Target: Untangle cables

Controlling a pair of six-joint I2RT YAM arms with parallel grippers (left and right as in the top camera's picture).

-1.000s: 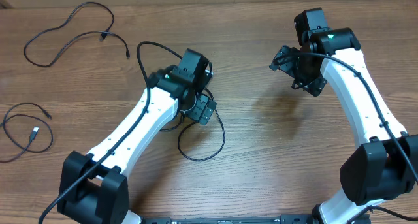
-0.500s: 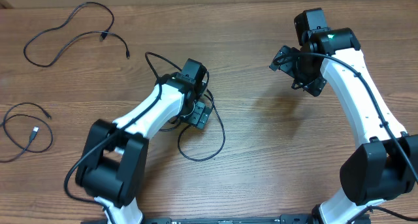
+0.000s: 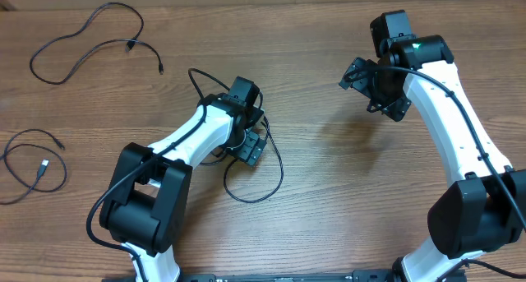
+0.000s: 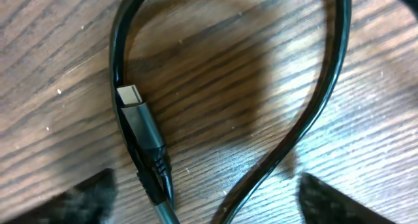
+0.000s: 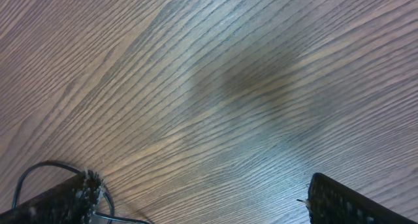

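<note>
Your left hand [image 3: 250, 142] has dropped close over the looped cable [image 3: 281, 171], jaws wide, its silver-tipped plug [image 4: 139, 126] at 9 o'clock in the wrist view, likely your next grasp.

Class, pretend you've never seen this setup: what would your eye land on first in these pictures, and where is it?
The white left arm bends low at the middle of the table, its open left gripper over a looped cable. Up close, a silvery-tipped plug lies on the wood against the cord. Far left lie a top cable and a lower cable, while the right gripper hangs open over bare wood.
</note>
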